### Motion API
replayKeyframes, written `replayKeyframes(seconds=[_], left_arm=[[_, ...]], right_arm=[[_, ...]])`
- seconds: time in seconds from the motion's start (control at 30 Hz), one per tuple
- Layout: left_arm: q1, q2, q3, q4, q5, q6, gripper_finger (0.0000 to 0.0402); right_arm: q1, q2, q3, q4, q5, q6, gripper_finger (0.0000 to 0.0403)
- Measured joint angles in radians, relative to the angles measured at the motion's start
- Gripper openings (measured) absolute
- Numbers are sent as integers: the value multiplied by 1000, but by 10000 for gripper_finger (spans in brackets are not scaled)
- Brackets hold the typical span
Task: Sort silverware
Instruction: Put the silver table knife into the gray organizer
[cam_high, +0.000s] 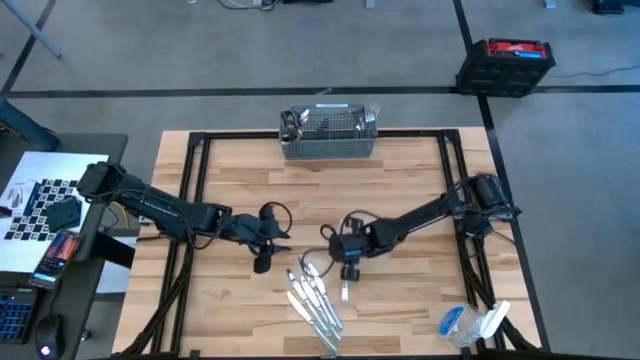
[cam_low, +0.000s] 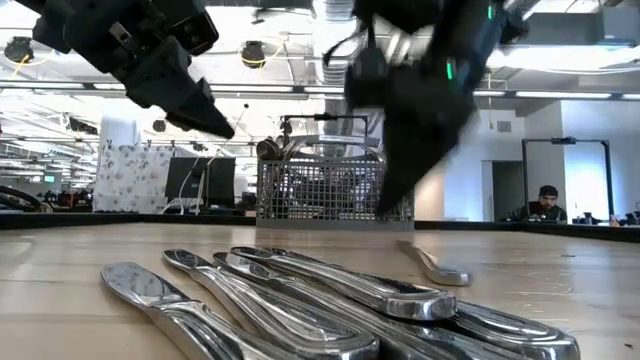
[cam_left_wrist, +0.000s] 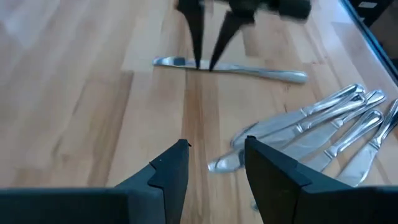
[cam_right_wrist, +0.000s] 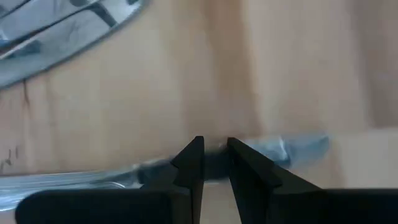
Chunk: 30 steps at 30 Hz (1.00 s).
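Several silver knives (cam_high: 316, 304) lie side by side on the wooden table near its front edge, also seen in the low view (cam_low: 300, 300) and the left wrist view (cam_left_wrist: 323, 124). Just right of this pile, my right gripper (cam_high: 347, 272) is shut on a single knife (cam_left_wrist: 249, 70). My left gripper (cam_left_wrist: 216, 158) hovers open left of the pile (cam_high: 262, 262) with nothing between its fingers. A grey wire-mesh basket (cam_high: 328, 135) holding more silverware stands at the table's far edge. My right gripper pinches the single knife between its two fingertips (cam_left_wrist: 198, 43), on the blade half a little off the middle (cam_right_wrist: 267, 151). The fingers come steeply from above and lie across the knife. In the low view the handle end (cam_low: 450, 272) tilts down close to the table.
Black frame rails (cam_high: 195, 190) run along the table's left and right sides. A clear plastic bag (cam_high: 470, 322) lies at the near right corner. A checkered board and devices sit on a side table (cam_high: 45, 210) to the left. A person (cam_low: 545, 205) sits far behind.
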Motion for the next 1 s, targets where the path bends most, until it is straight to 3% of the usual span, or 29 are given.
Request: replayKeyframes(seconds=[0.23,0.47,0.6,0.77,1.0], left_arm=[[27,84,30,118,-1,142,137],[59,343,182,115,18,220,137],[78,511,311,112,69,248,137],[95,687,482,71,77,246,137],[101,859,673,-42,113,195,137]], right_arm=[[6,-172,-53,-82,-3,364,58],[117,-213,-185,-37,10,717,58],[198,-193,-255,39,58,736,58],[231,-151,-307,73,238,715,58],[216,-61,-333,110,282,548,58]])
